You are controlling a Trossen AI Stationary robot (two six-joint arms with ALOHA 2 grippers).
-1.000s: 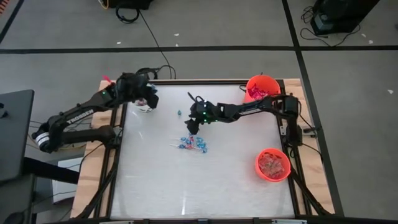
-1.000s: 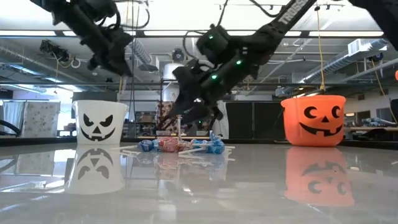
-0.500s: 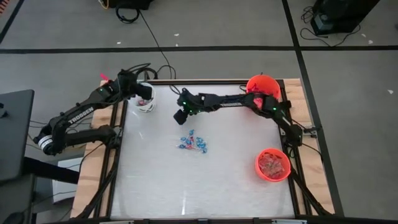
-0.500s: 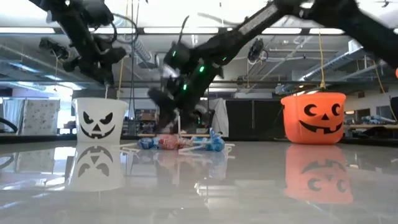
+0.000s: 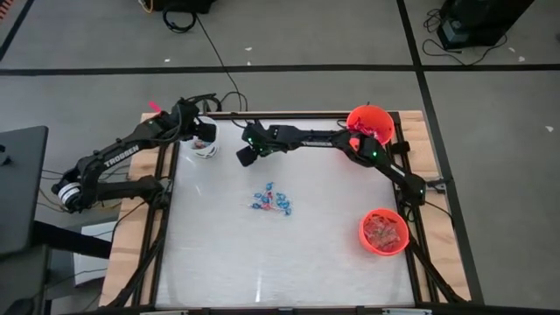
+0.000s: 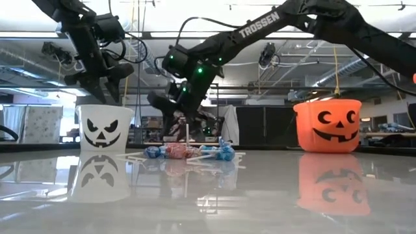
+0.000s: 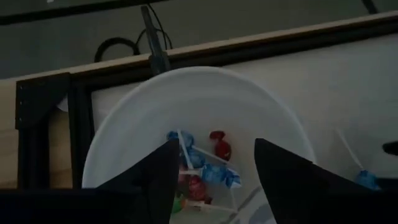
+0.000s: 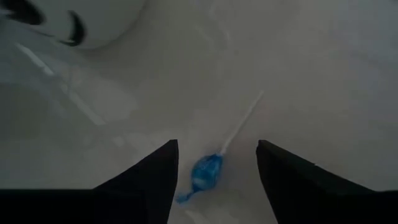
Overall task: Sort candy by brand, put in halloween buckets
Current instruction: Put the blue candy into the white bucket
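Left claw hung released over the white bucket, candy inside; right claw, also released, hovered above a blue lollipop, seemingly untouched.

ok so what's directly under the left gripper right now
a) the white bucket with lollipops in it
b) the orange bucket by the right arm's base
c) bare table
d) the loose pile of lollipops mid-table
a: the left wrist view looks straight down between the left gripper fingers into the white bucket, where wrapped lollipops lie, and the high view puts that gripper over the same bucket.
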